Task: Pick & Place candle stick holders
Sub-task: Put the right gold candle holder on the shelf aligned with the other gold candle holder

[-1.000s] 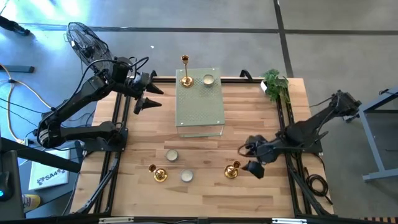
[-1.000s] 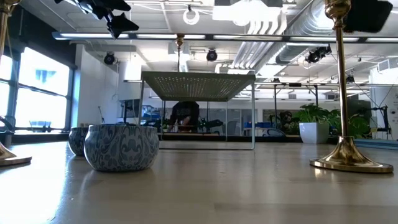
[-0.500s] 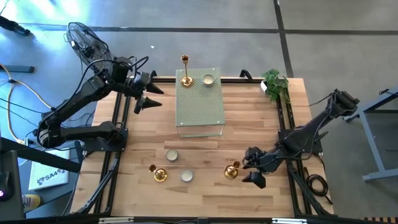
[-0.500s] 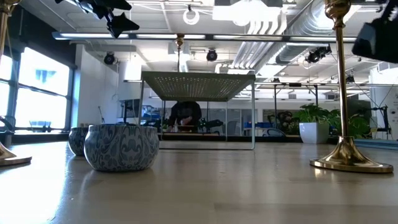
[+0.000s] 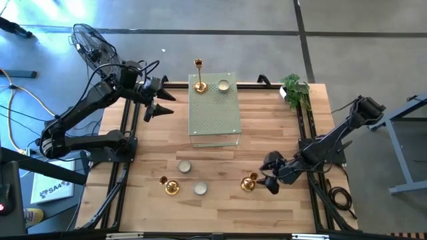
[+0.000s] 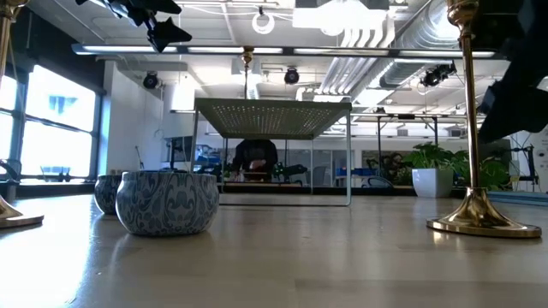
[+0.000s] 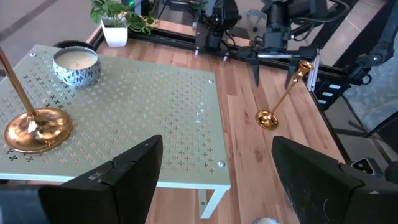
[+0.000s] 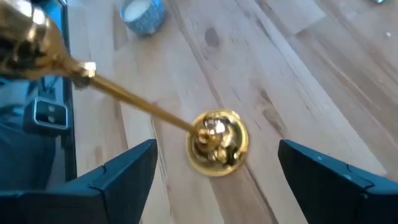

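Right now, some things are hard to see. From table height, the gold holder (image 6: 473,128) near the right gripper is cut off at the top, and a dark piece of that arm hides part of the picture's edge. Another gold holder (image 6: 10,120) shows only half at the far side. Two round cups (image 6: 166,200) stand one behind the other, so the back one is mostly hidden.

From above, the right gripper (image 5: 268,175) hangs low just beside a gold holder (image 5: 249,181) near the front of the wooden table (image 5: 267,127). Its two fingers (image 8: 112,180) are spread wide apart with the holder's round base between them in the wrist view, and they do not touch it. It holds nothing.

The left gripper (image 5: 162,105) waits high by the back left side, just beside the pale green slab (image 5: 215,113). Its fingers (image 7: 118,180) are wide apart too and hold nothing.

One gold holder (image 5: 199,75) and one cream cup (image 5: 223,85) stand on the back end of the slab. The rest of the slab top is bare. Another gold holder (image 5: 169,186) stands near the front, with two cream cups (image 5: 184,167) close by, one behind it and one beside it. These three sit near each other but apart.

A small green plant (image 5: 295,89) stands at the back right corner. Black rails (image 5: 127,133) run along both sides of the table. The middle right of the table is open wood.
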`<state>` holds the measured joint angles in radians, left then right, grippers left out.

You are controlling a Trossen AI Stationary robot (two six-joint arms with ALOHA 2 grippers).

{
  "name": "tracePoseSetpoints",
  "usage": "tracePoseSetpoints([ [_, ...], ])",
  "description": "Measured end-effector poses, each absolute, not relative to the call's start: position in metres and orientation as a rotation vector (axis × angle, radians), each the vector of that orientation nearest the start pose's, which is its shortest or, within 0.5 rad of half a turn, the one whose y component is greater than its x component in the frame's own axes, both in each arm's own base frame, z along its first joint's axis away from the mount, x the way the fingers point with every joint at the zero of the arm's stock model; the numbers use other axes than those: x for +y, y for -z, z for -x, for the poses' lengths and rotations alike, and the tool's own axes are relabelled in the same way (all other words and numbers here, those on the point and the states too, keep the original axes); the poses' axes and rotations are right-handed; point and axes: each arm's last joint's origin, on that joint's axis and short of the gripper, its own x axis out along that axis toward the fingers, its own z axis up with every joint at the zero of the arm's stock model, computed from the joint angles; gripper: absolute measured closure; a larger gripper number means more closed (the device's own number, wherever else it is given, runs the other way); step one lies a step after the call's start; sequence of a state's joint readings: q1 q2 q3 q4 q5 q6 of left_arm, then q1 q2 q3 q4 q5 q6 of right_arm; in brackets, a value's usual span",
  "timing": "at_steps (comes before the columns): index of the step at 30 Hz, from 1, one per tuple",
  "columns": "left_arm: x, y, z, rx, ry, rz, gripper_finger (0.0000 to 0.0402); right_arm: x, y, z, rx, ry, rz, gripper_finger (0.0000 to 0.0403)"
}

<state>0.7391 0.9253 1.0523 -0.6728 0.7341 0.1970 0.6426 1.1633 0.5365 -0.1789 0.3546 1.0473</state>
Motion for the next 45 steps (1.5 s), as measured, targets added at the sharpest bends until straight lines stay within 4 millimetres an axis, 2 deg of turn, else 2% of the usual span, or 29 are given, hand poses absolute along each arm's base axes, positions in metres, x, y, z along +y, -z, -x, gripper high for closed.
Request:
tracePoseSetpoints([
  [9, 0.103, -0.361, -0.142, 0.382, 0.031, 0.154, 0.0103, 0.124, -0.182, -0.182, 0.683, 0.048, -0.611, 0.0073],
  [15, 0.103, -0.361, -0.142, 0.382, 0.031, 0.154, 0.0103, 0.129, -0.175, -0.19, 0.658, -0.016, -0.403, 0.0073],
  [20, 0.103, -0.361, -0.142, 0.382, 0.031, 0.154, 0.0103, 0.131, -0.167, -0.194, 0.651, 0.003, -0.319, 0.0073],
  [35, 0.103, -0.361, -0.142, 0.382, 0.031, 0.154, 0.0103, 0.134, -0.171, -0.201, 0.55, -0.01, -0.276, 0.0074],
  [45, 0.103, -0.361, -0.142, 0.382, 0.031, 0.155, 0.0103, 0.134, -0.171, -0.201, 0.551, -0.017, -0.268, 0.0125],
])
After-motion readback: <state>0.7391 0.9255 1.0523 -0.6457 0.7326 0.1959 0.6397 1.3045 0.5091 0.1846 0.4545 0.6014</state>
